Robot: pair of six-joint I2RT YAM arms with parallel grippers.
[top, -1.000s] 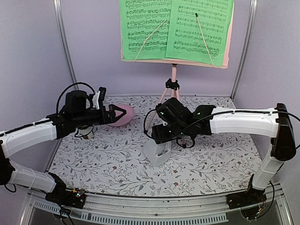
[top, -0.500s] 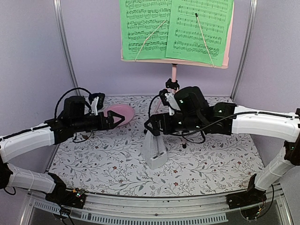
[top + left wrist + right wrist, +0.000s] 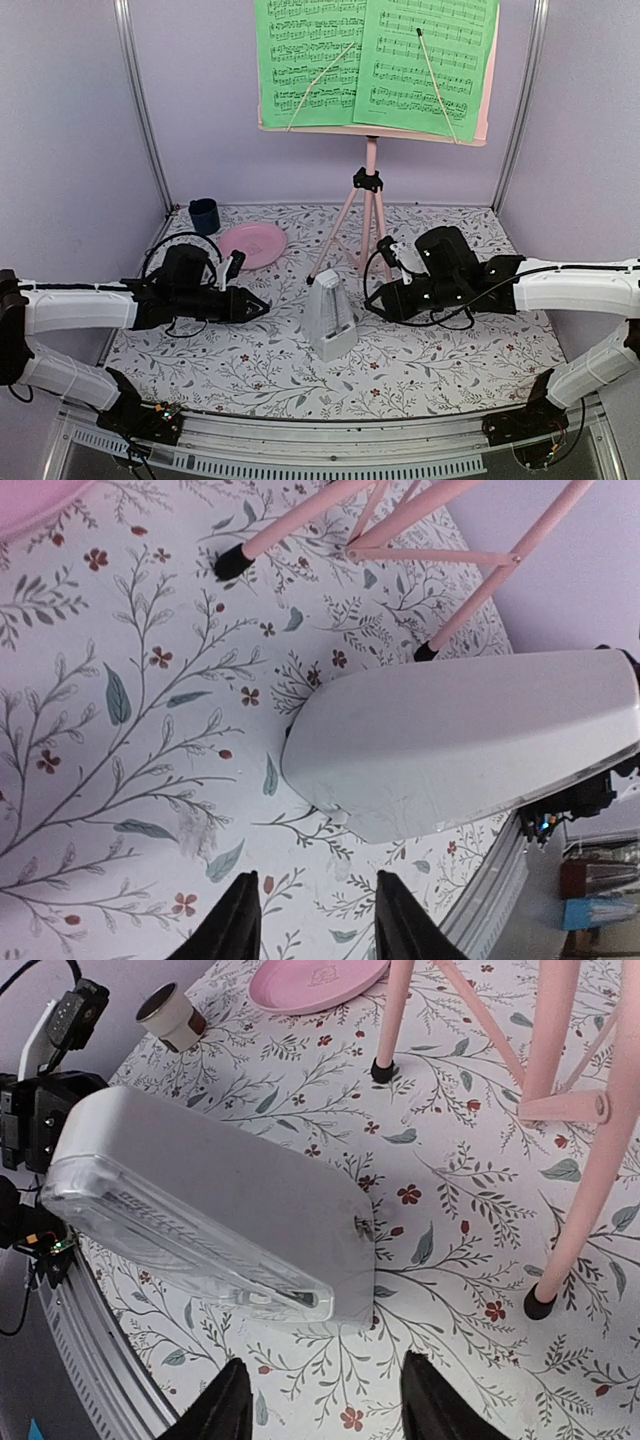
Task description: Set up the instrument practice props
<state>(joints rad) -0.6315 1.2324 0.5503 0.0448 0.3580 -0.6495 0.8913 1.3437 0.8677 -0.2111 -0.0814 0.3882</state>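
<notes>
Your metronome (image 3: 328, 318) stands upright at the middle of the table (image 3: 450, 372). The music stand (image 3: 370, 190) is at its 12 o'clock and carries the green pages (image 3: 375, 60). Your left gripper (image 3: 260, 305) at its 9 o'clock and your right gripper (image 3: 374, 299) at its 3 o'clock both have their jaws apart and hold nothing.

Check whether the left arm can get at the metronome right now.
Probably yes. The left pincer is open, empty and pointed at the metronome, with only bare tablecloth between them. The right pincer sits on the metronome's other side, apart from it, so it shouldn't block.
</notes>
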